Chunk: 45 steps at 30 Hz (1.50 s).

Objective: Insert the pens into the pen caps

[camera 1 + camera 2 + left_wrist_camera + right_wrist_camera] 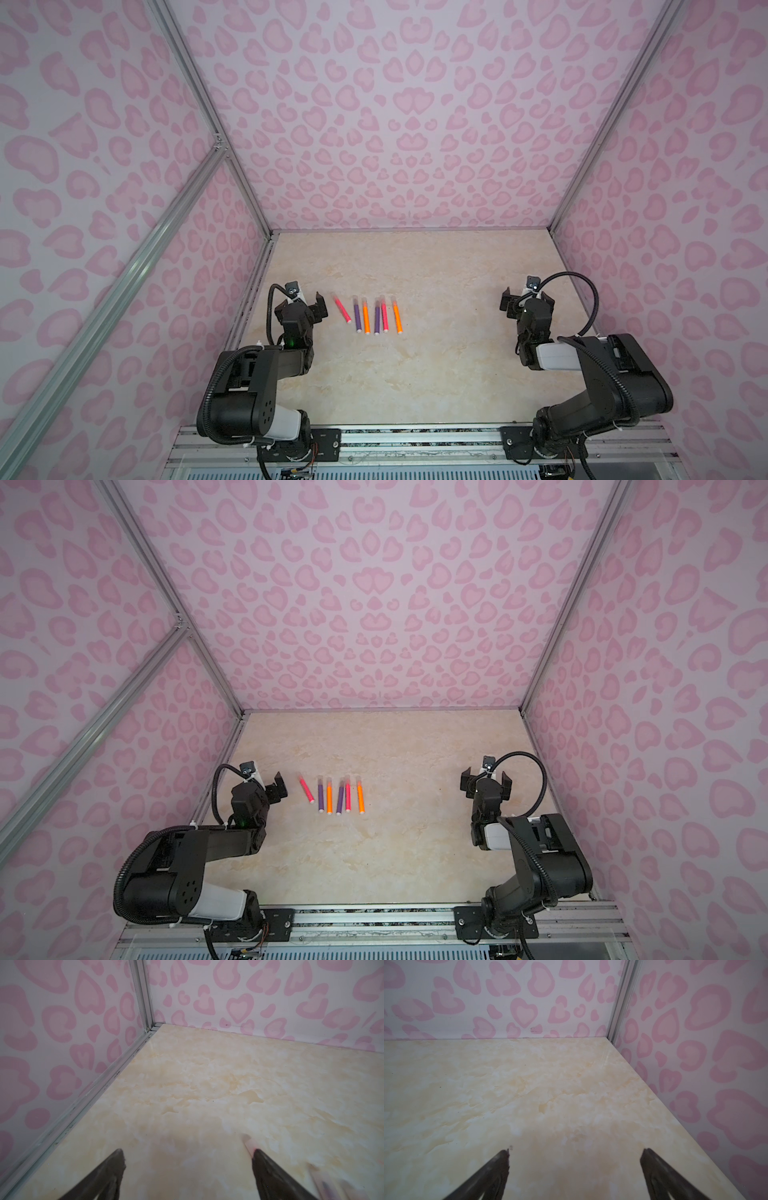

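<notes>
Both arms are resting at the near edge of a marbled beige counter (436,374). Further in, the left tool (306,302) is hovering with its jaws spread wide, holding nothing, and the right tool (526,300) is doing the same.

Six pens (376,318) are lying in a row, pointing toward twelve o'clock. They are just beside the left tool at its three o'clock, and well apart from the right tool at its nine o'clock. The pink pen (343,311) nearest the left tool is lying tilted.

The pen caps (355,300) are showing only as faint clear tubes at the pens' far ends. Whether they are seated cannot be told.

Likely risk: the caps are blending into the counter, so a tool could close on bare surface. It could also nudge the closely packed pens and set them rolling.
</notes>
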Each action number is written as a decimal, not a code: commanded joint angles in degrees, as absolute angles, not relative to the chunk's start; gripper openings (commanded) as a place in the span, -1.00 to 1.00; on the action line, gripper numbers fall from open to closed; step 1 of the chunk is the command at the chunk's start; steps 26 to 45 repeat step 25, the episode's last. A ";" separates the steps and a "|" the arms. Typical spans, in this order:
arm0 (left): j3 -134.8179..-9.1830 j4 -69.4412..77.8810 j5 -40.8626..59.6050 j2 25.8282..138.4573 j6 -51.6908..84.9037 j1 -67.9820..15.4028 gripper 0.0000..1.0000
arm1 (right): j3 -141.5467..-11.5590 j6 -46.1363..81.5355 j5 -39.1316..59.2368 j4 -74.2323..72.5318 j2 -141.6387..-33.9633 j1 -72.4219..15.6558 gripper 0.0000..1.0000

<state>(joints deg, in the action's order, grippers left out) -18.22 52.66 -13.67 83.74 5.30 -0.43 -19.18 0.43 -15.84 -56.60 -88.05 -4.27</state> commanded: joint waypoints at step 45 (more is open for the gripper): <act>-18.86 55.58 -12.30 84.05 4.38 -0.35 0.95 | -19.25 1.05 -15.46 -55.96 -88.15 -4.21 0.99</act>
